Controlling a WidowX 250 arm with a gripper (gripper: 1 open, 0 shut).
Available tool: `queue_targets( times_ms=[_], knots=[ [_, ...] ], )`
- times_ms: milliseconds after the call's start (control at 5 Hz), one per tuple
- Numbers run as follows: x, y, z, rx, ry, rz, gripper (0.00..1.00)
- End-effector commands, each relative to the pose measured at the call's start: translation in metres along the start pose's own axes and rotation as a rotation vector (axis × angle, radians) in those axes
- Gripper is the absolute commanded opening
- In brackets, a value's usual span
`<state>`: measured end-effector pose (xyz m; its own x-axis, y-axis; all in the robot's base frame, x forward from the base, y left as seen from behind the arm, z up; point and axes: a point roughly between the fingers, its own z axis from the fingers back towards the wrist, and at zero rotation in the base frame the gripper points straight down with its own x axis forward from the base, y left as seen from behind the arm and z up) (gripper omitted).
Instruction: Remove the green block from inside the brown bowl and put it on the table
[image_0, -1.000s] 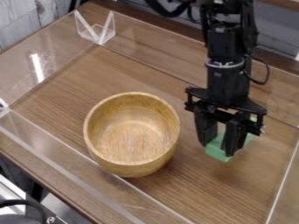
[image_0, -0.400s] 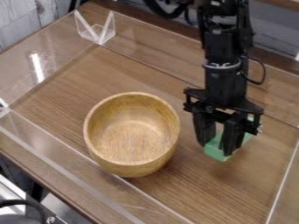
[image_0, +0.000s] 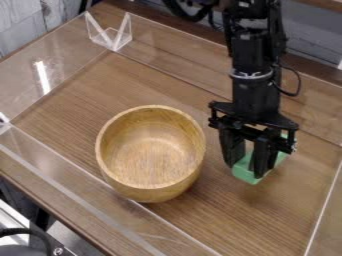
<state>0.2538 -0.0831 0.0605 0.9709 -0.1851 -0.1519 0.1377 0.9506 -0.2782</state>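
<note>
The brown bowl (image_0: 151, 152) sits on the table (image_0: 120, 90), left of centre, and its inside shows nothing but wood. Right of the bowl, my gripper (image_0: 254, 170) points steeply down and is shut on the green block (image_0: 253, 173). The block shows as a bright green piece between and just below the black fingers (image_0: 235, 152), right at the table surface. I cannot tell whether the block touches the wood. The gripper stands clear of the bowl's rim.
Clear acrylic walls (image_0: 54, 60) run round the table's edges, with a folded clear corner piece (image_0: 110, 32) at the back left. The near wall (image_0: 160, 232) crosses the front. Bare wood lies behind the bowl.
</note>
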Motion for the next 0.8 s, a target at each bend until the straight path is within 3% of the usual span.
queue_targets(
  times_ms=[0, 600],
  knots=[
    [0.0053, -0.0003, 0.0108, -0.008, -0.041, -0.012, 0.00],
    [0.0061, 0.0010, 0.0102, -0.022, -0.040, -0.017, 0.00]
  ],
)
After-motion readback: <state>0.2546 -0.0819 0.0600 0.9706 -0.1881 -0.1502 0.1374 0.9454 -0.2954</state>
